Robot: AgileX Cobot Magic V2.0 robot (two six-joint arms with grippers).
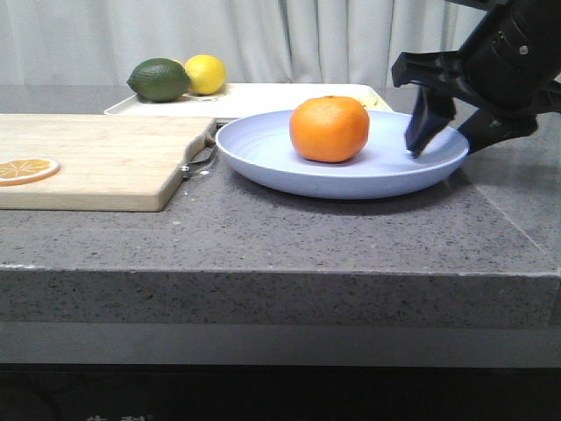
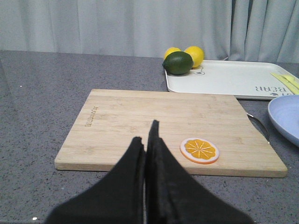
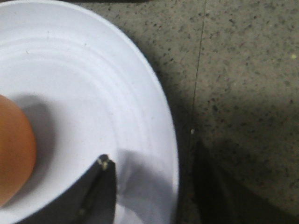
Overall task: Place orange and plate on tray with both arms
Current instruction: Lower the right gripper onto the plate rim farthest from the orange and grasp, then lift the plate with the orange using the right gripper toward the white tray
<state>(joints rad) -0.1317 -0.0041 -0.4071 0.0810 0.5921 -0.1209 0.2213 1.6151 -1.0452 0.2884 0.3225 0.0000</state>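
One orange [image 1: 330, 129] sits on the lavender-blue plate [image 1: 263, 153], whose three-o'clock rim lies between the right gripper's [image 1: 438, 132] spread fingers, the cream tray [image 1: 263, 95] at twelve o'clock, the left gripper [image 2: 145, 140] closed, empty.

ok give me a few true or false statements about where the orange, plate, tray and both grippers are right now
1. The orange sits on the plate. True.
2. The plate already rests on the tray. False: it lies on the counter, in front of the tray.
3. The right gripper is open, one finger inside the plate's rim and one outside. True.
4. The left gripper is shut on the orange slice. False: it is shut but empty; the slice lies on the cutting board.
5. The lime lies on the cutting board. False: it is at the tray's far left corner, beside the lemon.
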